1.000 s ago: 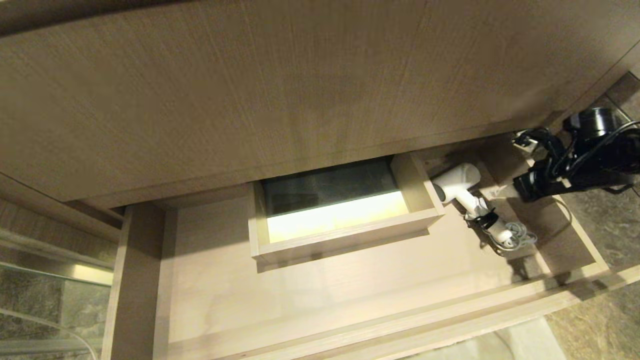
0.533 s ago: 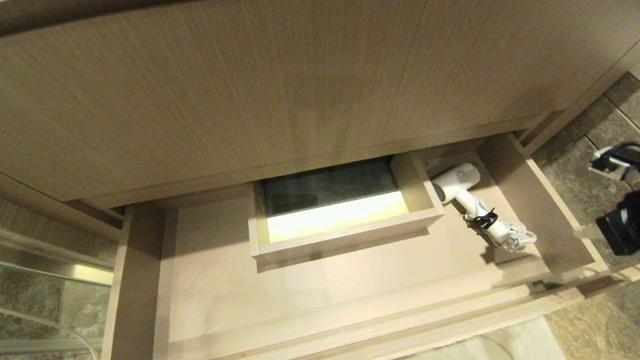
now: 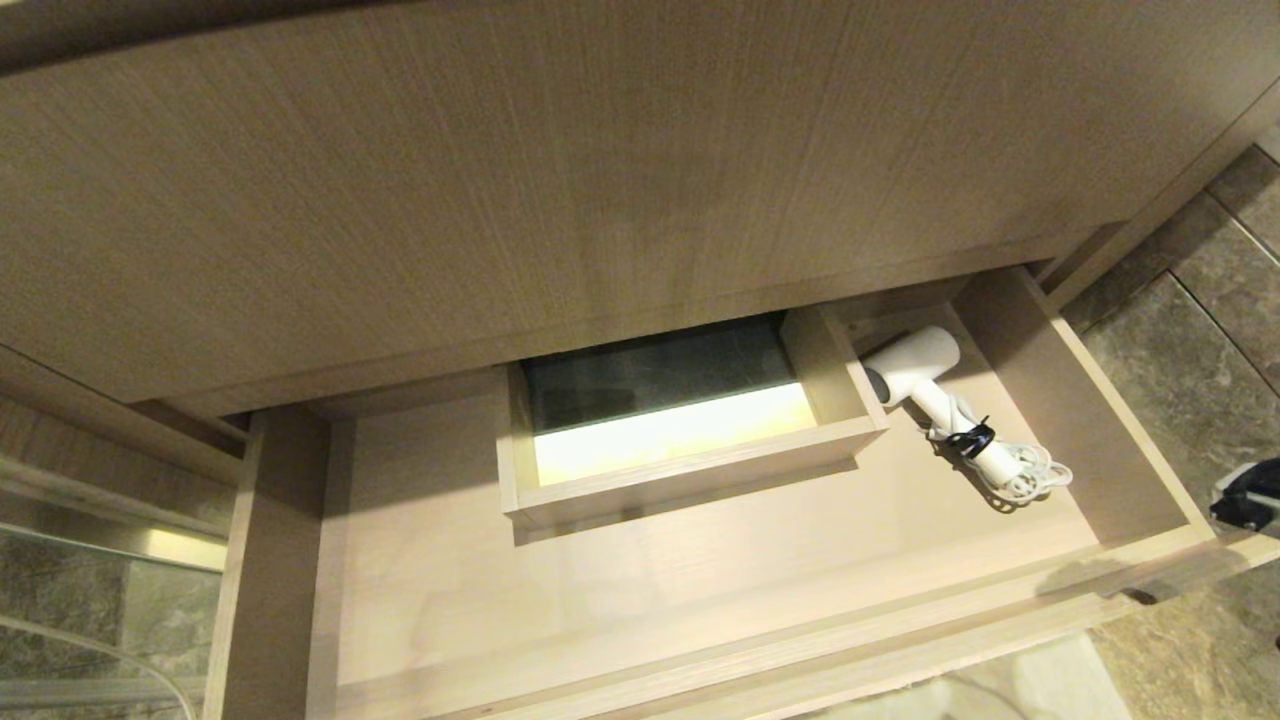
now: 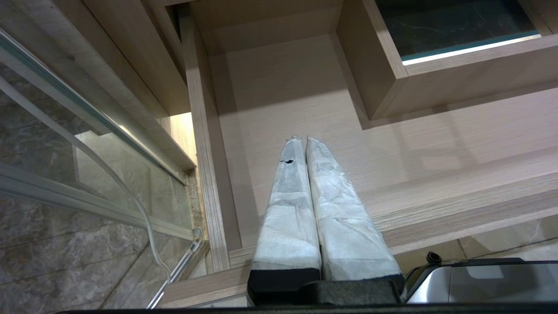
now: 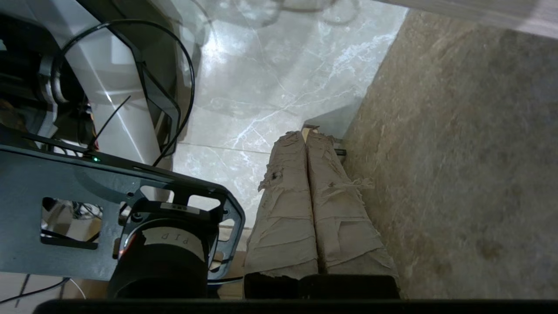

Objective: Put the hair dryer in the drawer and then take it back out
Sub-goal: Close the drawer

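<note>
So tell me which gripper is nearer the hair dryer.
Right. The hair dryer lies at the drawer's right end; the right gripper hangs shut over the floor just outside that end. The left gripper, shut, sits over the drawer's far left end.

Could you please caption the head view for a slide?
White hair dryer lies in the open drawer, right of the inner box.

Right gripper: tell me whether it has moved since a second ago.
Yes. The right gripper has pulled back from above the drawer's right compartment, beside the hair dryer, to outside the drawer's right front corner at the head view's edge. It is shut and empty.
</note>
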